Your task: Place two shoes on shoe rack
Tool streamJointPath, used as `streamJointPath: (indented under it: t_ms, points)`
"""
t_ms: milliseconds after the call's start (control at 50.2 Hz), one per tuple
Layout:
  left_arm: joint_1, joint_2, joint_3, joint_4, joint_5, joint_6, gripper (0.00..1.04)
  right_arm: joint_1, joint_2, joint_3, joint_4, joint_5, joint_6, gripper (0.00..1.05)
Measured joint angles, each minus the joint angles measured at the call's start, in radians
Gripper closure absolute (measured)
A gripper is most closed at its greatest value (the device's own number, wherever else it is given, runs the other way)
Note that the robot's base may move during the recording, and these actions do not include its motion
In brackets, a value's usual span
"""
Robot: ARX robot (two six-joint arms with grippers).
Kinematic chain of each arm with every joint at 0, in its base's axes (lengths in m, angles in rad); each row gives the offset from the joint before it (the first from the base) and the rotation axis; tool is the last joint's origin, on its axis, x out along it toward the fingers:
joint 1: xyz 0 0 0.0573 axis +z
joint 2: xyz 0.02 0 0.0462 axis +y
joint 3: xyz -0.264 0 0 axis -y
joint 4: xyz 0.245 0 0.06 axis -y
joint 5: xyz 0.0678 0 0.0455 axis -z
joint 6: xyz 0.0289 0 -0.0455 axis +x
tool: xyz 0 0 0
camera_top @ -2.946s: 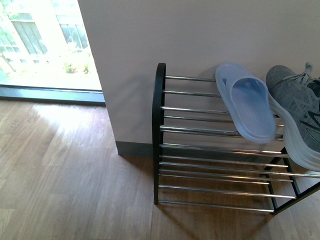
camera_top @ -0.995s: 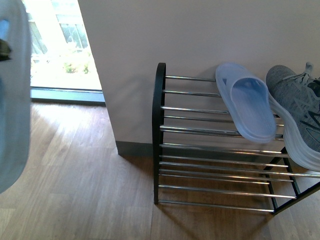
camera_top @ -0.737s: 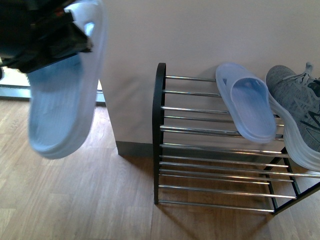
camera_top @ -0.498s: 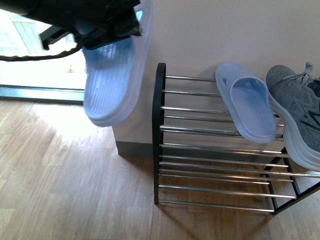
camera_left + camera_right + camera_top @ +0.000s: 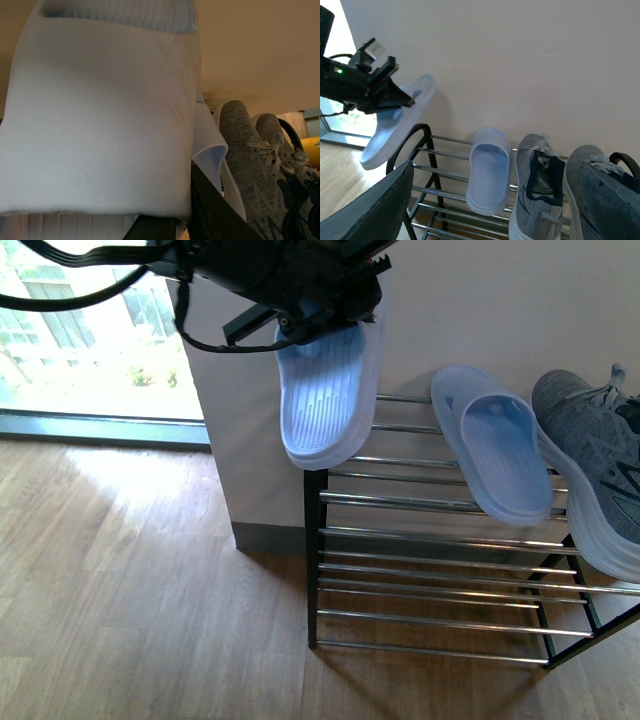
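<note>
Right now the left gripper is pinched on a pale blue slide sandal at its strap end, sole ribbing facing the front camera, heel hanging down. In the left wrist view the held sandal's strap fills most of the picture, so the dark jaws show only at the bottom there; the clamp reads from the front and right wrist views, where the black tool grips the sandal near its upper end.

The sandal's long axis runs steeply down and slightly toward the window side, its heel hanging just in front of the black arched end of the shoe rack. It is in the air and looks clear of the rods. The open stretch of top shelf lies just past the sandal's heel, between the arched end and the second sandal, which already lies on the top tier, heel toward the camera. So the held one likely needs to tip flatter and go in beside its mate, parallel to it.

Farther along the same tier sit the grey sneakers, side by side, close to the second sandal. Left arm is clearly the one on the job. The right gripper is wide open; its dark fingers show in its wrist view.
</note>
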Motion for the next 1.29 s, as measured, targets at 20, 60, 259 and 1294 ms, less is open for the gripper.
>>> streamJointPath:
  t_ms: [20,60,259,1294]
  points:
    - [-0.002,0.004,0.005,-0.002,-0.002,-0.002,1.03,0.000,0.000,0.000,0.000,0.000,0.000,0.09]
    - [-0.012,0.026,0.032,-0.013,-0.018,-0.014,1.03,0.000,0.000,0.000,0.000,0.000,0.000,0.09]
    - [-0.066,0.109,0.129,-0.037,-0.035,-0.071,1.03,0.000,0.000,0.000,0.000,0.000,0.000,0.09]
    - [-0.097,0.274,0.176,-0.075,-0.096,-0.130,1.03,0.000,0.000,0.000,0.000,0.000,0.000,0.09]
